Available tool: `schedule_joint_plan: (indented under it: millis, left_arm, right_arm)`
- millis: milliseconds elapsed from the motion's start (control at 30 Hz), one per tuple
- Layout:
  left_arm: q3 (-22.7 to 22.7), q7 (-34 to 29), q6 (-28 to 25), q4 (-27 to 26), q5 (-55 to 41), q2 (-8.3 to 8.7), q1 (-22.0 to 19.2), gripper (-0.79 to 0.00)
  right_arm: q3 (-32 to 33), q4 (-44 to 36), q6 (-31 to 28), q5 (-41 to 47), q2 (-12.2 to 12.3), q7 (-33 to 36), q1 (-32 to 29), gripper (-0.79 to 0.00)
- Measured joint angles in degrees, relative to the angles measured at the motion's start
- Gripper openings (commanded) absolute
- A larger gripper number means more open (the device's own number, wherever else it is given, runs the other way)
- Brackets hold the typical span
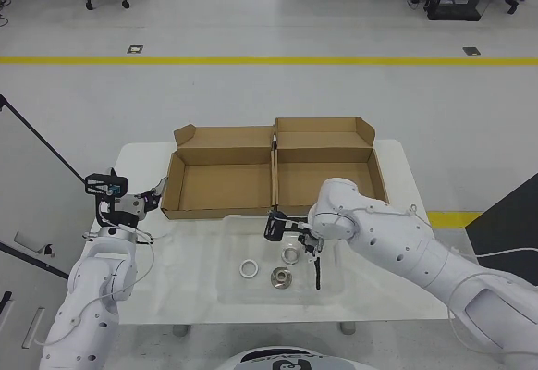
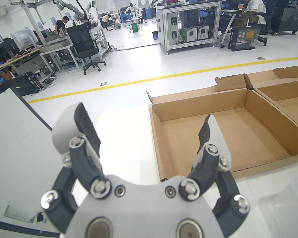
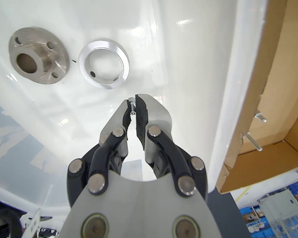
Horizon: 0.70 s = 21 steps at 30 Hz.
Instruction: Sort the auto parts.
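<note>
Screw within grip of right hand

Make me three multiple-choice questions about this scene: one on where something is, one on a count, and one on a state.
1. Where does the flange lie? A in the white tray; B on a chair; C on the floor.
2. How many cardboard boxes stand on the table? A one; B two; C four.
3. How is the right claw? A wide open; B shut on a small screw; C shut on a cable.
Answers: 1 A, it rests on the tray's floor beside a silver ring. 2 B, the left box and right box stand side by side. 3 B, the screw's thread shows between the closed pads.
</note>
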Motion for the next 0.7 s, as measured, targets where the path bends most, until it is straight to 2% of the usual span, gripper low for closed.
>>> schedule_joint_plan:
  millis: [300,500,700]
  left_arm:
    - [0.00,0.00,0.00,0.00,0.00,0.00,0.00,0.000]
    - [0.00,0.00,0.00,0.00,0.00,0.00,0.00,0.000]
    - [0.00,0.00,0.00,0.00,0.00,0.00,0.00,0.000]
  right_arm:
    - [5.21,-9.84,1.25,6.28,4.50,1.25,-2.12,-0.785]
    - [12.41,-15.16,-0.62,12.93,8.84,-0.62,-5.35,-0.785]
    - [21.28,-17.73,-4.93,20.04,13.26,-4.93,-10.87,-0.785]
